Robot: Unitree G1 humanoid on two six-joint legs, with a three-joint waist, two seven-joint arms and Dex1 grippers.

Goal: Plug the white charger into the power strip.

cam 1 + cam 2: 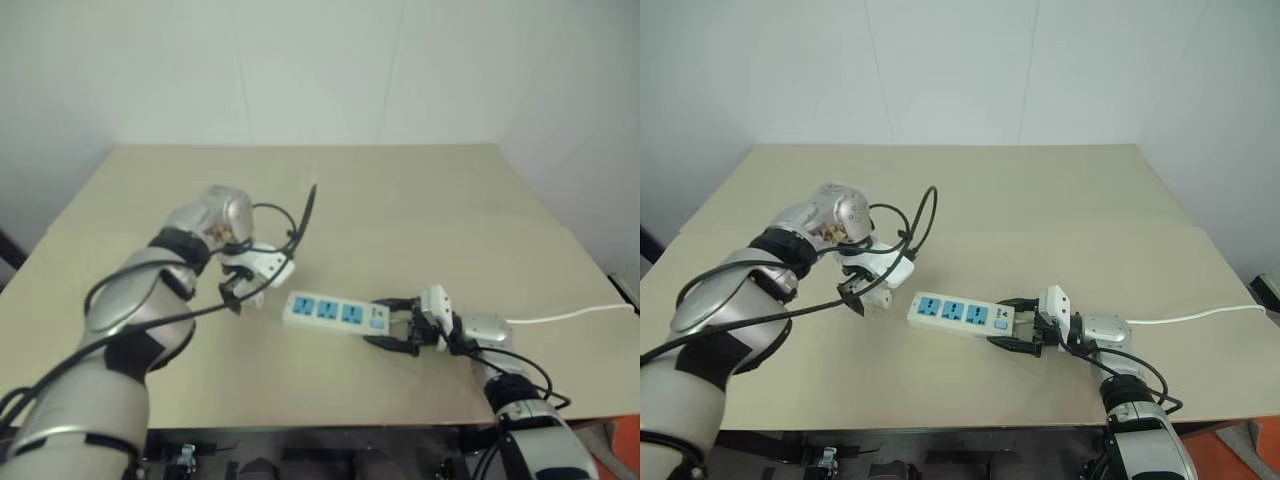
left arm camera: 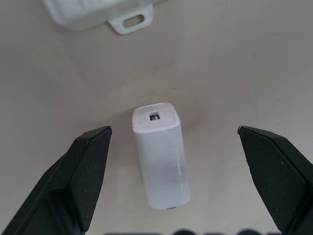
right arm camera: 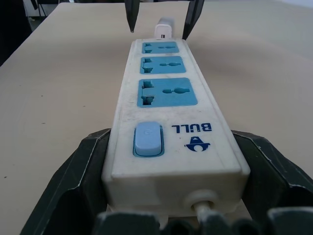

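The small white rectangular plastic charger (image 2: 160, 154) lies flat on the tan table (image 1: 400, 200), directly beneath the left gripper (image 2: 173, 147), long axis crosswise to the wide-open jaws, just off the long white blue-socketed power strip's (image 1: 960, 315) far end. Left arm points downward. Right gripper (image 3: 173, 161) clamps the strip's cord end.

Beige table (image 1: 970, 190) — power strip (image 1: 960, 314) and white charger (image 2: 160, 154) lie on it.

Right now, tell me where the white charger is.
The white charger lies on the table between the open left gripper's fingers, just beyond the power strip's far end.
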